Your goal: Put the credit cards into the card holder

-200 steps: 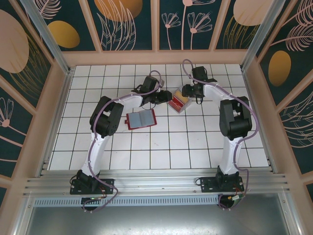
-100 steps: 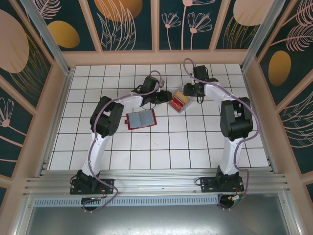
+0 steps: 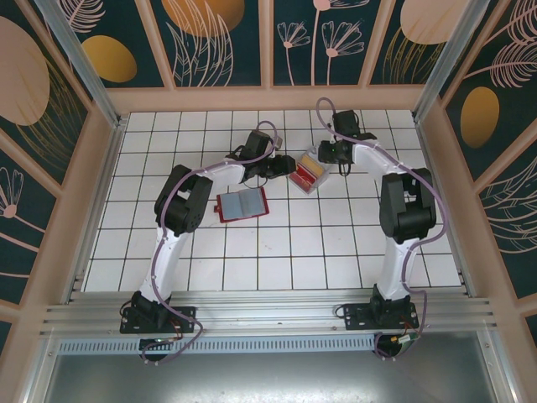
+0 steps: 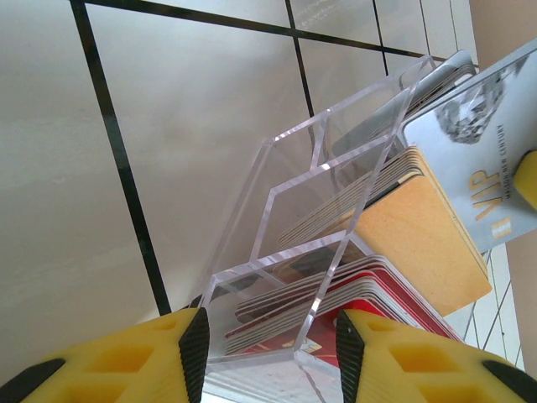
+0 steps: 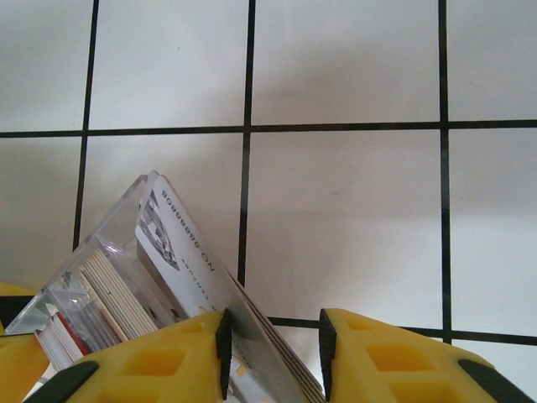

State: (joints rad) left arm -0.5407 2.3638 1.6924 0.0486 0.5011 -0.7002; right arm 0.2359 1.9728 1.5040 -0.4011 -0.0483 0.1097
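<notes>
The card holder (image 3: 242, 204), a red wallet, lies open on the tiles left of centre. The credit cards stand in a clear plastic box (image 3: 307, 173): red ones (image 4: 377, 302), tan ones (image 4: 419, 243) and silver ones (image 4: 470, 143). My left gripper (image 4: 270, 336) has its pads on either side of the box's near end but is not yet gripping it. My right gripper (image 5: 270, 336) straddles a few silver cards (image 5: 180, 243) that stick up from the box's far end. Its left pad (image 5: 223, 344) touches them, while a gap is left at its right pad (image 5: 325, 344).
White tiled floor (image 3: 277, 252) with black grid lines, fenced by wooden walls. Both arms reach to the back middle, the left arm's elbow (image 3: 180, 201) just left of the wallet. Open tiles lie in front of the wallet and the box.
The right gripper's jaws have narrowed around the silver cards, and that arm has shifted slightly right. The left arm, the box and the wallet have not moved.
</notes>
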